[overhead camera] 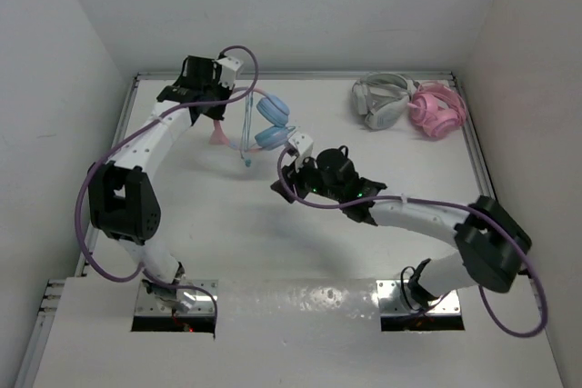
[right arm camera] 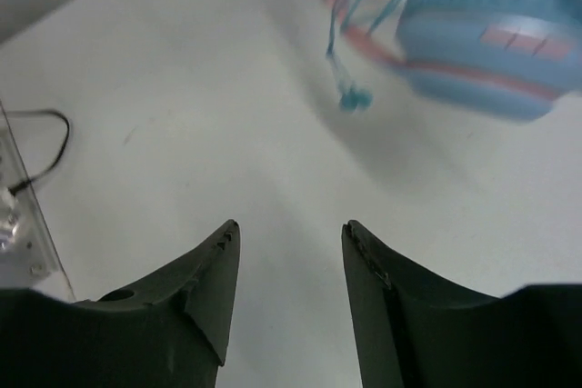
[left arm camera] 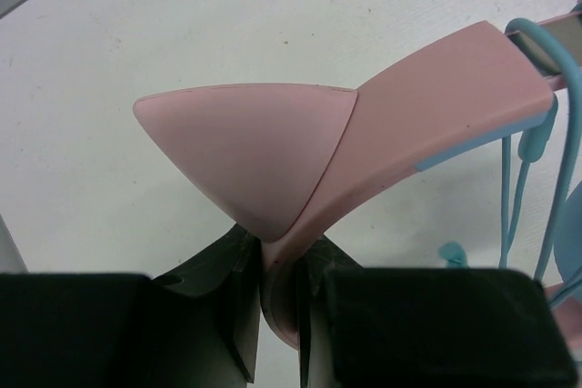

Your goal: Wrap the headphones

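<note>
The headphones point(overhead camera: 272, 124) hang in the air over the far, left-of-middle part of the table, with two light blue ear cups point(right arm camera: 486, 43) and a pink headband point(left arm camera: 427, 97). My left gripper point(left arm camera: 277, 256) is shut on the headband just below its pink ear-like bump point(left arm camera: 245, 152); in the top view the left gripper point(overhead camera: 218, 123) holds it to the left of the cups. The thin blue cable point(overhead camera: 247, 134) hangs in loops, and its plug point(right arm camera: 350, 97) hangs above the table. Just to the right of the plug, my right gripper point(right arm camera: 291, 229) stands open and empty; from above, the right gripper point(overhead camera: 282, 174) is in front of the cups.
Grey-white headphones point(overhead camera: 380, 99) and all-pink headphones point(overhead camera: 436, 108) lie together at the far right corner. White walls close in the table on three sides. A metal rail with a thin black wire point(right arm camera: 36, 147) runs along the left edge.
</note>
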